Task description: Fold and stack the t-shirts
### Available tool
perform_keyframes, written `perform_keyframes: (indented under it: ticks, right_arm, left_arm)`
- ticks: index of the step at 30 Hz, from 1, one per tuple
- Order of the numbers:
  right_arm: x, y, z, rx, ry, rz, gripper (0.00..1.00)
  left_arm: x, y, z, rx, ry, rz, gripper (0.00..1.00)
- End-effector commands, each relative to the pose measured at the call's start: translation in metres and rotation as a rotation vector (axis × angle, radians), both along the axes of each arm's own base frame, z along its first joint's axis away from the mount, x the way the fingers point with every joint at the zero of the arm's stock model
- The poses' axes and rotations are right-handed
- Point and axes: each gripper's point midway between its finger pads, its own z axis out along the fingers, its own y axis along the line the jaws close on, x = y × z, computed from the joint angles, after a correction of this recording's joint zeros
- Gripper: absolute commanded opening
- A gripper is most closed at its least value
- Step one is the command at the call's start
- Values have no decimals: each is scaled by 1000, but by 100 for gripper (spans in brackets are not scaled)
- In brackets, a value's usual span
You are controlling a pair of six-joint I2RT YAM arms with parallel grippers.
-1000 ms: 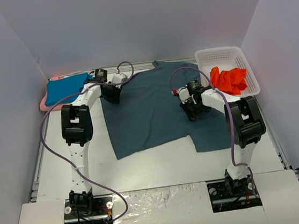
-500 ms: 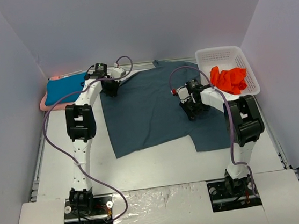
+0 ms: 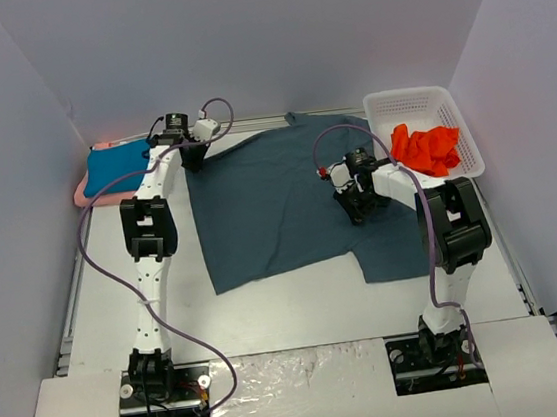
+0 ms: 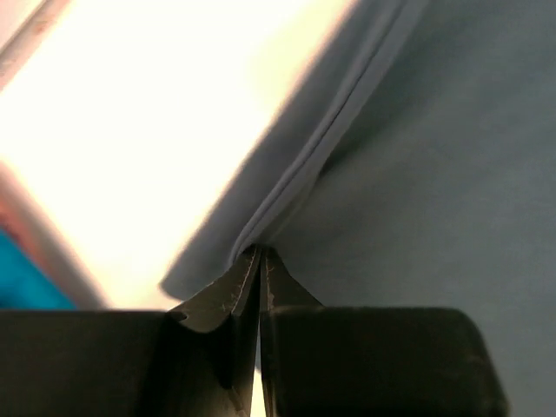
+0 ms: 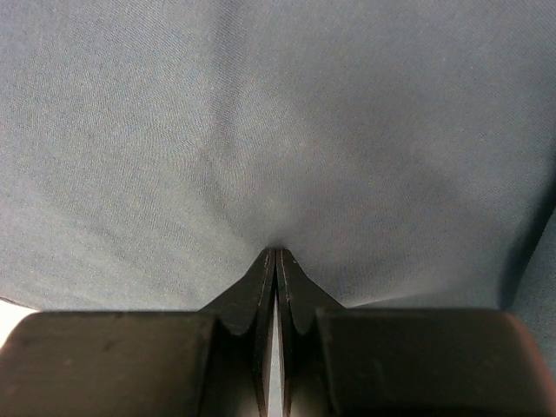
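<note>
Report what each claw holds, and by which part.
The left claw pinches the blue-grey t-shirt by its far-left edge; the right claw pinches a pucker near its middle.

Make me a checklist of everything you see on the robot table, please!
Surface: white table.
Job's things: slate t-shirt spread flat; teal t-shirt lying on pink t-shirt; orange-red t-shirt crumpled in white lattice basket.
Clutter: only that basket.
Grippers: left gripper shut on the slate t-shirt's hem; right gripper shut on its middle.
Cables: purple cables along both arms.
Surroundings: plain grey walls.
</note>
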Motion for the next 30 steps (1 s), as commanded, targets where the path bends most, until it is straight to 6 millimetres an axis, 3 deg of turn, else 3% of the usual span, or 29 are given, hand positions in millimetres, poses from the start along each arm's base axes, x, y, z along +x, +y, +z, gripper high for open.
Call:
perform_keyframes:
  ticks: [1, 8, 14, 15, 17, 18, 19, 20, 21, 22, 23, 25, 26, 29, 30]
  right_arm:
    - [-64, -24, -60, -126, 260, 17, 0]
    - [-66, -19, -65, -126, 276, 27, 0]
    - [-65, -19, -65, -127, 274, 25, 0]
    - [-64, -18, -64, -127, 273, 25, 0]
    - [-63, -17, -63, -122, 271, 26, 0]
    - [-63, -16, -63, -119, 270, 29, 0]
    - [-63, -16, -62, -118, 267, 32, 0]
    - [-62, -15, -61, -118, 264, 35, 0]
    - [-63, -15, -61, -118, 263, 37, 0]
    - [-63, -14, -60, -118, 262, 41, 0]
    - [-62, -13, -59, -117, 257, 49, 0]
    - [-60, -12, -57, -116, 246, 52, 0]
    - [-58, -11, -55, -114, 241, 58, 0]
    - [-54, -8, -46, -100, 214, 63, 0]
    - [-53, -7, -43, -93, 208, 64, 0]
  left_arm:
    - [21, 31, 22, 56, -84, 67, 2]
    - [50, 43, 53, 105, -226, 99, 2]
    - [46, 39, 92, 82, -280, 97, 3]
    - [42, 38, 114, 72, -307, 99, 2]
    - [28, 31, 112, 49, -271, 61, 3]
    - [19, 30, 136, 46, -297, 55, 3]
    - [11, 28, 140, 42, -291, 49, 3]
    - [-4, 26, 123, 34, -230, 31, 3]
    - [-16, 23, 144, 17, -244, 26, 8]
    - [-27, 20, 144, 2, -225, 12, 12]
    - [-51, 15, 139, -23, -177, -16, 12]
    - [-78, 7, 129, -60, -111, -55, 12]
    - [-101, 3, 104, -76, -28, -75, 11]
    - [-145, -15, 108, -111, 26, -146, 5]
    - [-165, -17, 88, -100, 88, -158, 3]
